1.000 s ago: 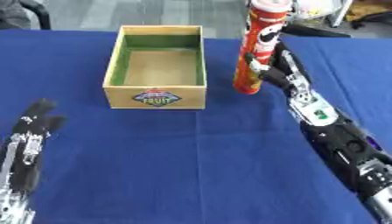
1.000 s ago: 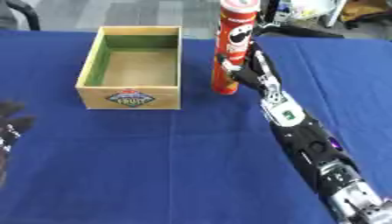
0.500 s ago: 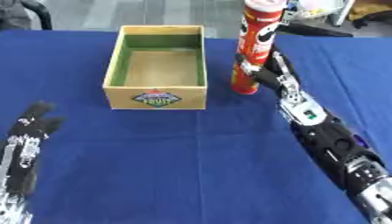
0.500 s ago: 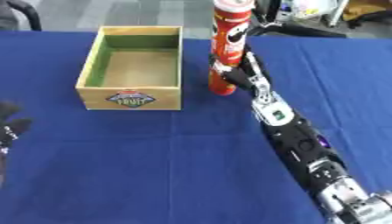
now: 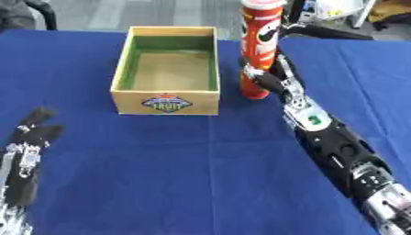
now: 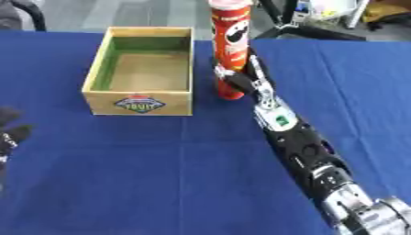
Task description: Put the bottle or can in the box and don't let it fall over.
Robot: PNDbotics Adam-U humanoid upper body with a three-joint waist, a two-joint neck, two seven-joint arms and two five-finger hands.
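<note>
A tall red chip can [image 5: 260, 46] stands upright on the blue table, just right of the wooden box [image 5: 168, 100]. The box is open on top, green inside, and holds nothing. My right hand [image 5: 271, 80] is wrapped round the can's lower part, thumb in front and fingers behind it. The can's base looks close to the cloth; whether it touches I cannot tell. My left hand [image 5: 27, 137] lies open at the lower left, fingers pointing up, far from the box.
The blue cloth [image 5: 176, 174] covers the table. A black stand leg [image 5: 321, 31] and floor clutter lie beyond the far edge at the upper right. A dark chair part [image 5: 36, 11] shows at the upper left.
The can, held in my right hand, has moved left toward the box's right wall and stays upright. My right arm has followed it. The left hand has hardly moved.
</note>
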